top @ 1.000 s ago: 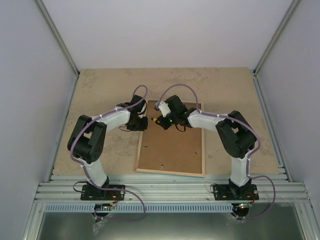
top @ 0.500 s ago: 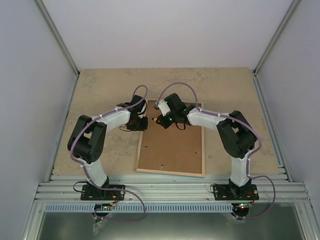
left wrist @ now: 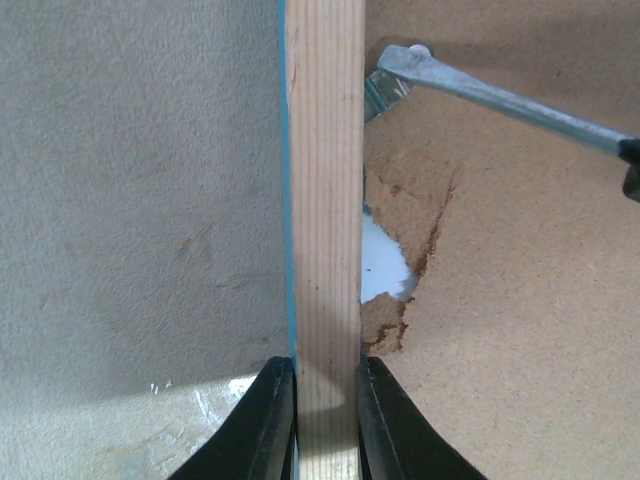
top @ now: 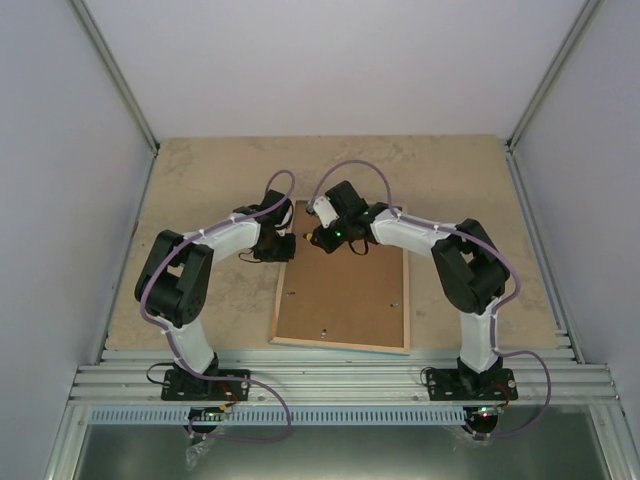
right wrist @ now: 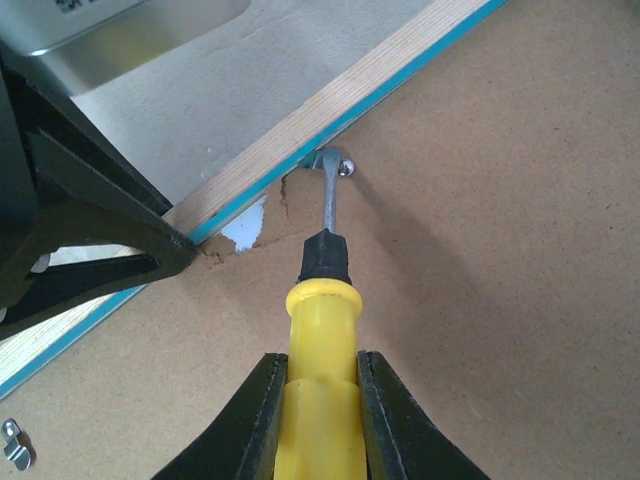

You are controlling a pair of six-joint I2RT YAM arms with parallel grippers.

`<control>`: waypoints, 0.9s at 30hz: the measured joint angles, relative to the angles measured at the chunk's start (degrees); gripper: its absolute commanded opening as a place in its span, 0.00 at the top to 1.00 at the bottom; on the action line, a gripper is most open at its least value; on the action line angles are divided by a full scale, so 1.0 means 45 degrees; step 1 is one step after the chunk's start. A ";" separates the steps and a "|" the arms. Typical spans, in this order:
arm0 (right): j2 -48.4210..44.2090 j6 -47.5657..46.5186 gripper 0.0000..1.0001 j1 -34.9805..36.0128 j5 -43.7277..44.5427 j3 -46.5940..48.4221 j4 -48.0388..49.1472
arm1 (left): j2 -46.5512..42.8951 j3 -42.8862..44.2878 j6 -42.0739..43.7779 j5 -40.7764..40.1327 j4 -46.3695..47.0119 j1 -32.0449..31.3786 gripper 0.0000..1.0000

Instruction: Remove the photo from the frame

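The frame (top: 340, 344) lies face down on the table, its brown fibreboard back (top: 345, 295) facing up. My left gripper (left wrist: 326, 400) is shut on the frame's left wooden rail (left wrist: 325, 200), which has a turquoise outer edge. My right gripper (right wrist: 322, 410) is shut on a yellow-handled screwdriver (right wrist: 320, 330). The screwdriver's metal tip rests at a small metal clip (right wrist: 335, 162) beside that rail. Close by, the fibreboard is torn (right wrist: 245, 225) and something white shows through. The photo is hidden under the back panel.
Another small metal clip (right wrist: 10, 440) sits further along the rail. Both arms meet over the frame's far left corner (top: 297, 205). Grey walls enclose the beige table (top: 200, 180) on three sides, and a metal rail runs along the near edge (top: 340, 380).
The right wrist has shifted slightly toward the far left with the screwdriver. The left arm and the frame have not moved.
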 measured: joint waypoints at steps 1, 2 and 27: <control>0.0039 0.0000 0.99 0.0000 0.0010 0.0107 -0.0087 | 0.0000 0.0000 0.0000 0.0000 0.0000 0.0000 0.89; 0.0087 0.0000 1.00 0.0000 0.0015 0.0204 -0.0185 | 0.0000 0.0000 0.0000 0.0000 0.0000 0.0000 0.89; 0.0646 -0.0534 1.00 0.0087 0.0068 0.1375 -0.1486 | -0.0005 0.0000 0.0000 -0.0019 0.0000 0.0000 0.88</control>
